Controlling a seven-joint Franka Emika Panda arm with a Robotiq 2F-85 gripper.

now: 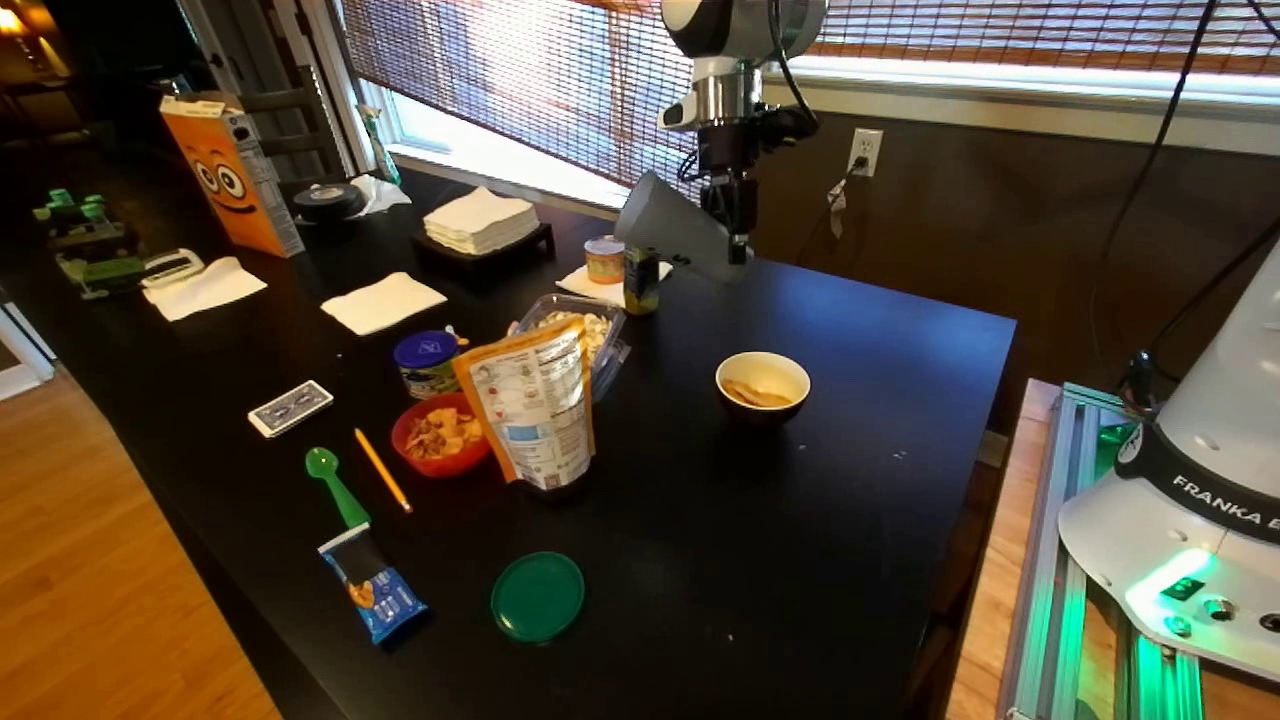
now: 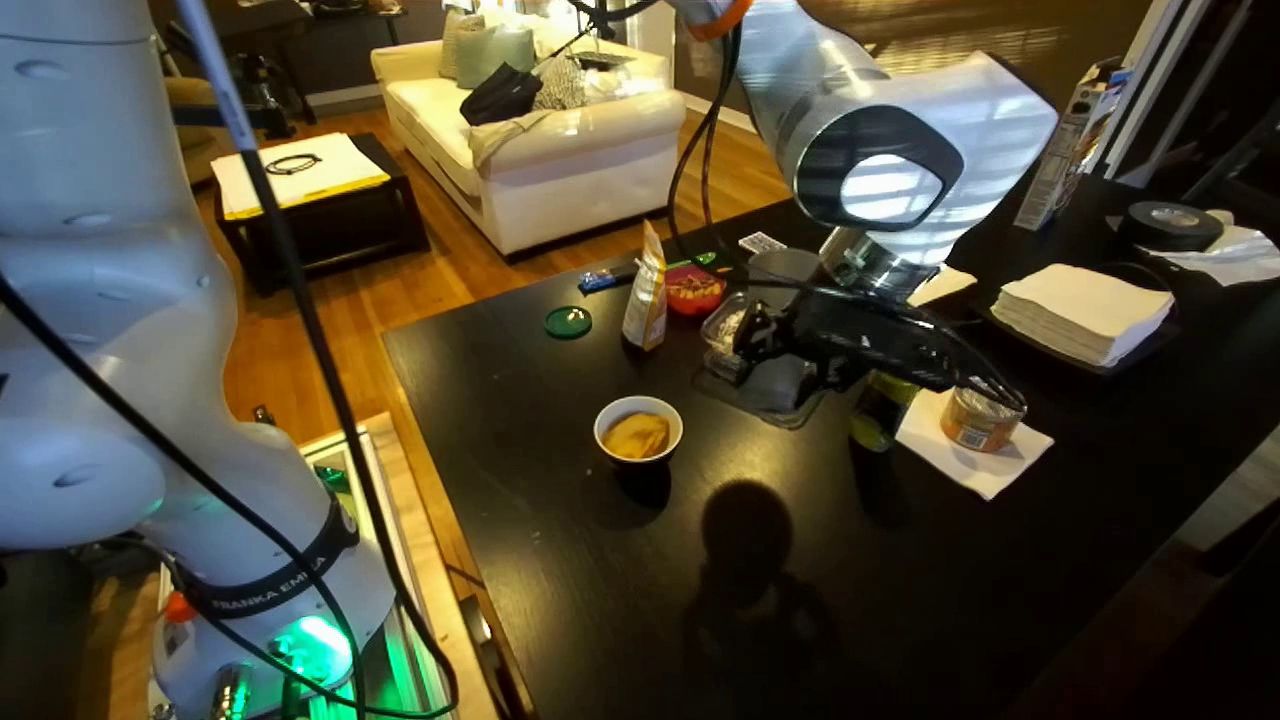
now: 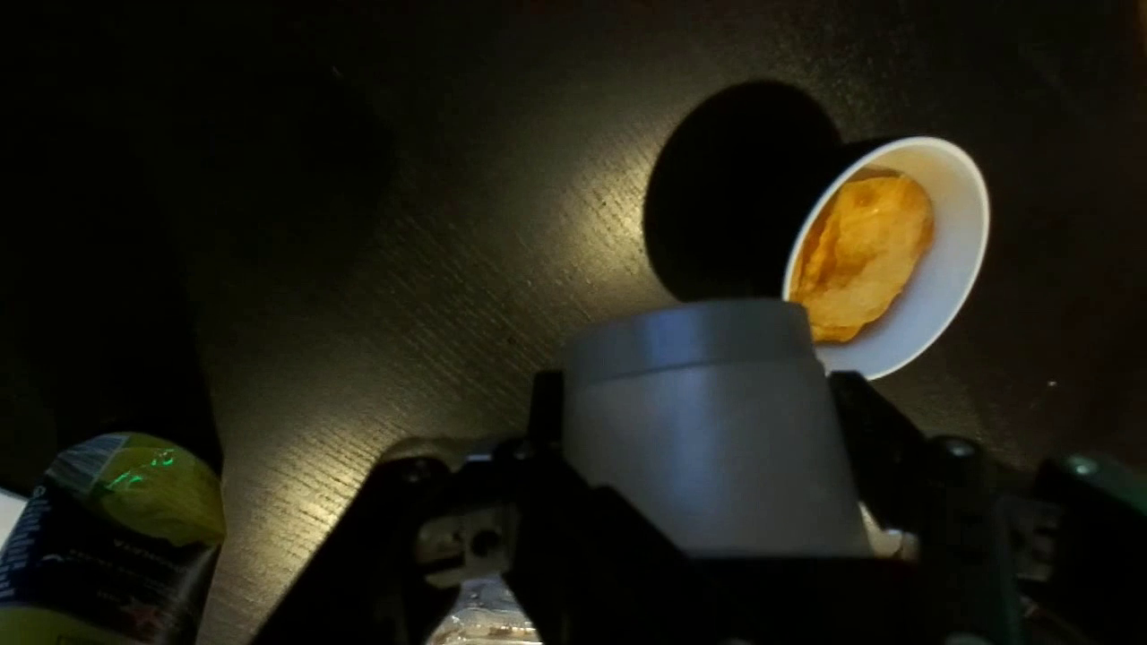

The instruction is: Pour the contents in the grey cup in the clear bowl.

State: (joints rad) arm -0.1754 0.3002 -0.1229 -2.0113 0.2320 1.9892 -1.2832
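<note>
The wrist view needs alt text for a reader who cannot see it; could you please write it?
A grey cup held in the gripper takes up the lower middle; its inside is hidden. Beyond it, at upper right, a bowl with golden, chip-like pieces stands on a dark table, and a black and yellow-green packet is cut off at lower left.

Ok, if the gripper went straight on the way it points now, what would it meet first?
Probably the dark, wood-grained tabletop, and the grey cylindrical cup held in the gripper would likely touch it first. Depth is unclear: the round, pale-lined bowl appears close beside that line.
</note>
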